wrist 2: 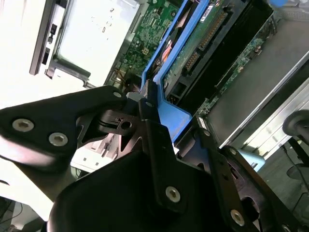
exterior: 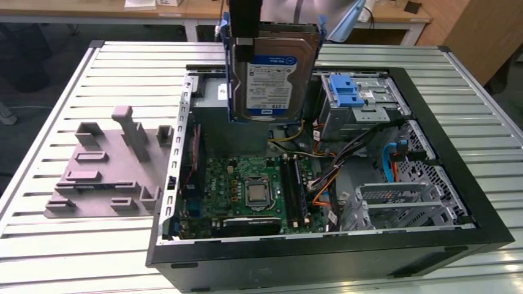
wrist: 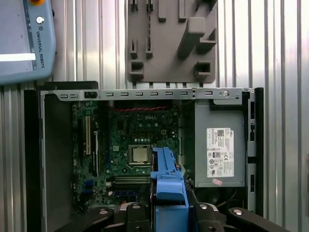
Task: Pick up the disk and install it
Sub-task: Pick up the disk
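One ribbed metal counter (exterior: 65, 92) carries an open black computer case (exterior: 327, 257), grey plastic fixture (exterior: 106, 171) beside it on the exterior view's left — and the silver, blue-framed disk (exterior: 274, 73) hangs upright above the case, black pincer (wrist 2: 174, 113) clamped on its frame.

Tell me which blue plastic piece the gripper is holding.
The blue frame around the disk, raised above the computer case; the other blue latch sits inside the case.
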Motion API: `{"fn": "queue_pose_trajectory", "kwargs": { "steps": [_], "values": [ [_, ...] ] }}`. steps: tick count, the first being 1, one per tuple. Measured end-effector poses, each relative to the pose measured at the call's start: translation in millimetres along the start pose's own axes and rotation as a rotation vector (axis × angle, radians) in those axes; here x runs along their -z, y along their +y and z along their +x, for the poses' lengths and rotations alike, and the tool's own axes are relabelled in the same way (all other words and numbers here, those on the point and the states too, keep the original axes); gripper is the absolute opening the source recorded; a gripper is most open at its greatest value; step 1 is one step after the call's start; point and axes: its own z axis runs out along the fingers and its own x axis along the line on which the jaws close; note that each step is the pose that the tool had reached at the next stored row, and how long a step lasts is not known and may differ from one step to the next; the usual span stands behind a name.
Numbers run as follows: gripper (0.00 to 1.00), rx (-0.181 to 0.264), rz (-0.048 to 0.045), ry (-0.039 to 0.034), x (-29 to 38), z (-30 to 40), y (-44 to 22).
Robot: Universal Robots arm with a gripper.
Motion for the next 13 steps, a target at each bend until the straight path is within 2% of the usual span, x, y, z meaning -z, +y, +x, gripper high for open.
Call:
{"fn": "queue_pose_trajectory", "kwargs": {
  "steps": [4, 13],
  "values": [
    [0.36, 0.0, 0.0, -0.0001, -0.1, 0.8, -8.6],
    [0.36, 0.0, 0.0036, -0.0002, -0.2, 3.7, -16.7]
  ]
}}
